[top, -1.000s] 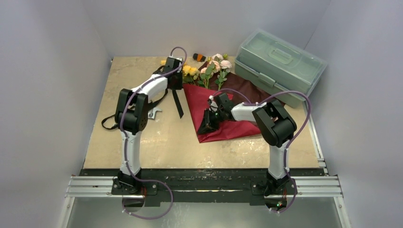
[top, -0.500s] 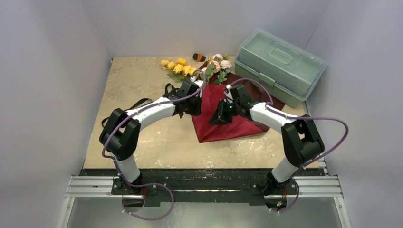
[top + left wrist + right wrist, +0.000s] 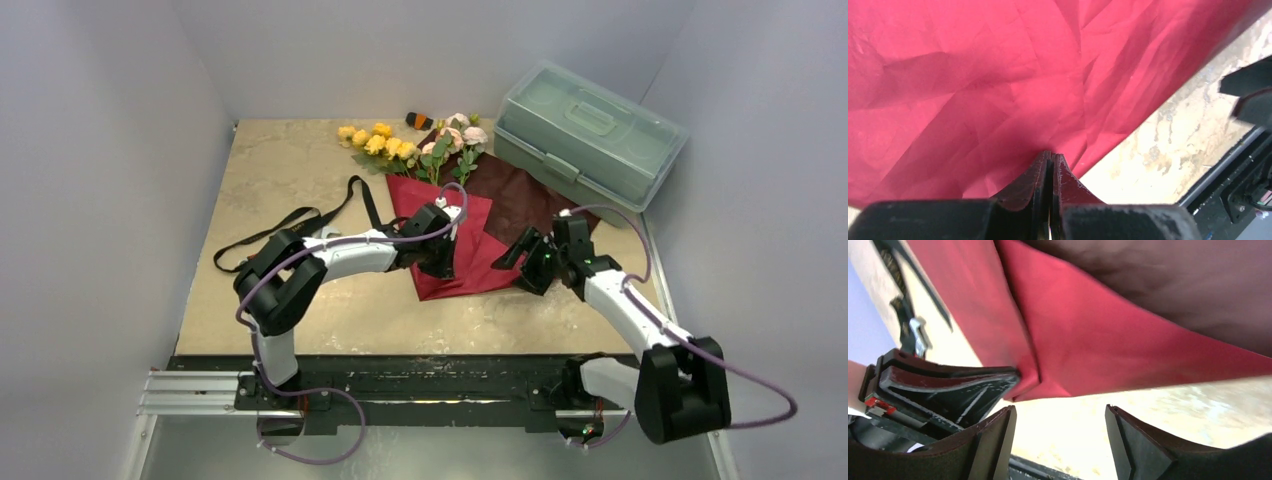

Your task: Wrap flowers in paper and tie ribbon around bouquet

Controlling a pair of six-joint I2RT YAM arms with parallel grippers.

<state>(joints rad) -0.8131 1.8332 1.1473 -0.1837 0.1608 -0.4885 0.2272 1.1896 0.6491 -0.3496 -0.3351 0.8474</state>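
the paper [image 3: 478, 238] lies creased mid-table [image 3: 290, 160], with the flowers [image 3: 400, 145] at its far end. the left gripper [image 3: 1051, 156] sits over its near left part, jaws pressed together and tips against the red sheet; i cannot tell whether a fold is pinched. the right gripper [image 3: 1060, 412] hovers just off the near right edge, jaws wide apart, holding nothing. the ribbon [image 3: 290, 223] lies off to the left.

Closed in at 9, 12 and 3 o'clock by plain, pale lilac-grey walls [image 3: 100, 150], under soft, even light. Floored with a beige, marbled tabletop [image 3: 290, 170], edged at 6 o'clock by a black strip and an aluminium rail [image 3: 190, 392]. Parked at 2 o'clock, near the back-right corner: a translucent grey-green lidded plastic case [image 3: 590, 125].
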